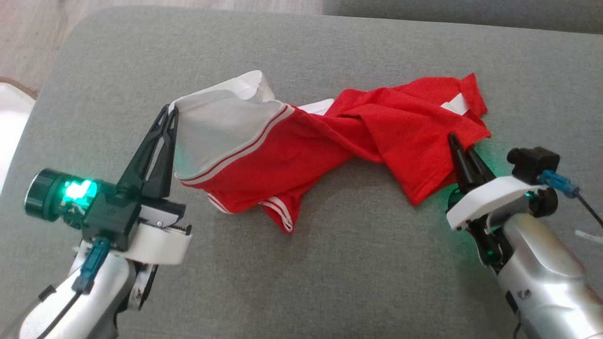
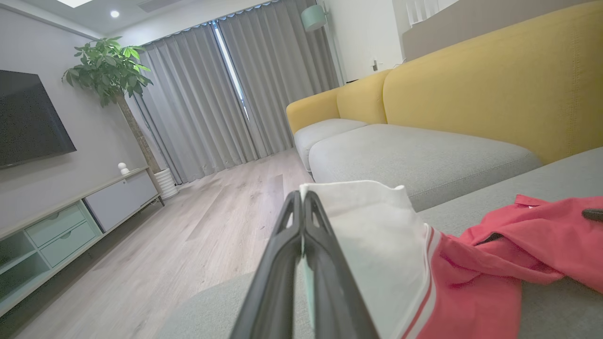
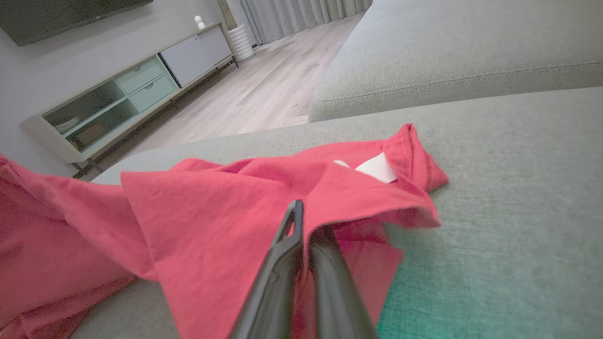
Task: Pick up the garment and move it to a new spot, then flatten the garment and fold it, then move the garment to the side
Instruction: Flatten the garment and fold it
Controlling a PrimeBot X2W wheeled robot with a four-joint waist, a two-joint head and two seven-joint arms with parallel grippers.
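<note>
**A:** Starting at the left, what's holding what?

**B:** The left claw (image 1: 172, 112) is pressed together on the white edge of the garment (image 1: 339, 146) and holds that corner up off the grey sofa cushion (image 1: 330, 273). The rest of the garment lies twisted across the middle of the cushion.

**A:** And on the right?

**B:** The right claw (image 1: 459, 143) has its fingers nearly together on the red hem, with cloth between them. It looks like a grip.

**A:** Which step is this?

**B:** I'd say the start of flattening, since both ends are held. Next, both arms should lift and draw apart evenly to work the twist out, without pulling either corner free.
</note>
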